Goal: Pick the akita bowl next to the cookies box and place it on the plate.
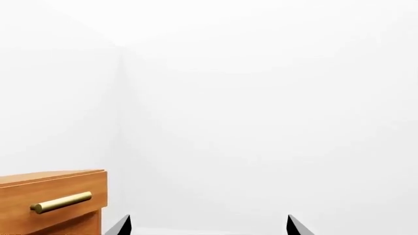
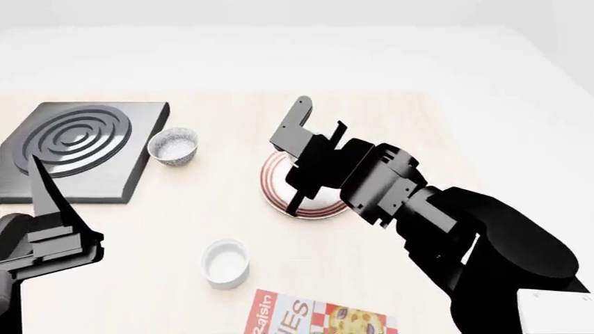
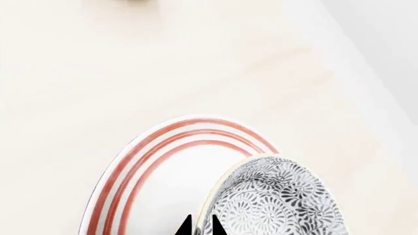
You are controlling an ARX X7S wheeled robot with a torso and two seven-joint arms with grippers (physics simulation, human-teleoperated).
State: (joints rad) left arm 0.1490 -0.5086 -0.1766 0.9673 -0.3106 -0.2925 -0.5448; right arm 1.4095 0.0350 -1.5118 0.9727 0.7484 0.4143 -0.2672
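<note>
Fingertips of the right gripper (image 3: 201,228) pinch the rim of the akita bowl (image 3: 277,198), which hangs tilted over the plate (image 3: 156,166), its patterned outside showing. On the near side of the plate, the cookies box (image 2: 320,316) lies near a white cup (image 2: 225,261). The left gripper (image 1: 207,226) is spread wide, holding nothing.

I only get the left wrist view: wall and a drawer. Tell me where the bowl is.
Observer: The right gripper grips the bowl by its rim, over the plate.
Operator: Report the other bowl.
Observer: The other bowl stands on the table beside the black burner.
Operator: Now the cookies box.
Observer: The cookies box lies at the head view's near edge, with a white cup just beyond it.
</note>
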